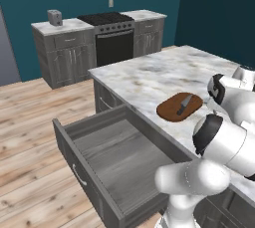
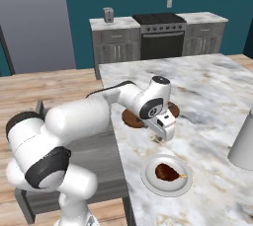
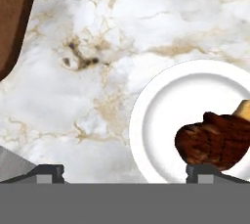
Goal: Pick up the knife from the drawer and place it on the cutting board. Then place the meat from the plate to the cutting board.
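One knife on one cutting board, one meat on one plate

Even, bright rendered light, soft shadows, slightly coarse low-resolution detail.

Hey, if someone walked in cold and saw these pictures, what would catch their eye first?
Probably the big grey drawer pulled wide open below the marble counter. Next, the knife lying on the reddish cutting board, and the open pincer hovering above the counter between that board and the white plate holding the meat.
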